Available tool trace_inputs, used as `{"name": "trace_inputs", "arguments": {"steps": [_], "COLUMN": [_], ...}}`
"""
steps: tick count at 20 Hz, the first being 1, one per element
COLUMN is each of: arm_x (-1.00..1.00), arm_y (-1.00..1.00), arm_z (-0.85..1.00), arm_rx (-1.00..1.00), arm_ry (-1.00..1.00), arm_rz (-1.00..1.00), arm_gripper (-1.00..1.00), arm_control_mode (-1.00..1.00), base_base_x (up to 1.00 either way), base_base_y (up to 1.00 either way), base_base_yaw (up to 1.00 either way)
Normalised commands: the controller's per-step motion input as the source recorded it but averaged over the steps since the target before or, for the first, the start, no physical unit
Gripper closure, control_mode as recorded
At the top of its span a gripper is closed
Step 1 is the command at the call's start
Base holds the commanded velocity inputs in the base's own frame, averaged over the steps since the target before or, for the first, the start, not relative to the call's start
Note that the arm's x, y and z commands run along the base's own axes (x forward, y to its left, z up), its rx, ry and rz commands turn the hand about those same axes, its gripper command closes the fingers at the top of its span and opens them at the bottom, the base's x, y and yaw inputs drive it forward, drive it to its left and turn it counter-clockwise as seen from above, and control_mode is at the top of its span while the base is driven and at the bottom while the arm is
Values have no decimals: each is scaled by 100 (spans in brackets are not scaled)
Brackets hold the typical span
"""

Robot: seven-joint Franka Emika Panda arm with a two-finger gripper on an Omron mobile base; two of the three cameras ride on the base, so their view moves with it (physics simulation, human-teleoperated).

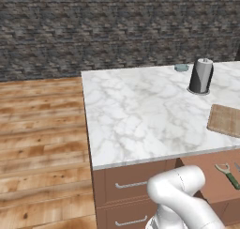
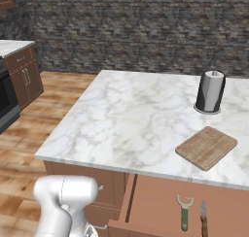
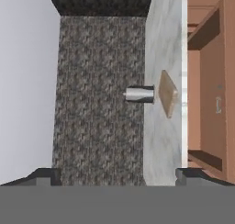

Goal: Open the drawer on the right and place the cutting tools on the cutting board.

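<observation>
Two dark gripper [image 3: 117, 175] fingertips stand wide apart, holding nothing, well back from the counter. Beyond them the reddish-brown wooden drawer [image 2: 160, 202] is pulled open; inside lie a green-handled peeler with silver Y-head [image 2: 184, 212] and, just right, a small knife [image 2: 203, 217]. Above, on white marble countertop [image 2: 126, 124], rests the tan rectangular wooden cutting board [image 2: 206, 146], near a tall grey cylinder [image 2: 210, 92].

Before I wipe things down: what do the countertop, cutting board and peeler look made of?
Countertop: polished white marble, going by the grey veining. Cutting board: tan wood, matte, with fine grain lines. Peeler: silvery, probably metal head; dark green handle, perhaps plastic.
</observation>
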Motion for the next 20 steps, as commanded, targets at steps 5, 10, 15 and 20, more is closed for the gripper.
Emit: {"name": "trace_inputs", "arguments": {"steps": [5, 10, 15, 20], "arm_x": [0, 5, 19, 20], "arm_y": [57, 56, 68, 73], "arm_z": [85, 73, 62, 56], "arm_rx": [-19, -18, -21, -24], "arm_ry": [0, 0, 3, 5], "arm_rz": [0, 0, 0, 0], "arm_gripper": [-100, -100, -100, -100], "arm_control_mode": [-100, -100, -100, -100], "base_base_x": [0, 0, 0, 0], "base_base_y": [0, 0, 0, 0], "base_base_yaw": [0, 0, 0, 0]}}
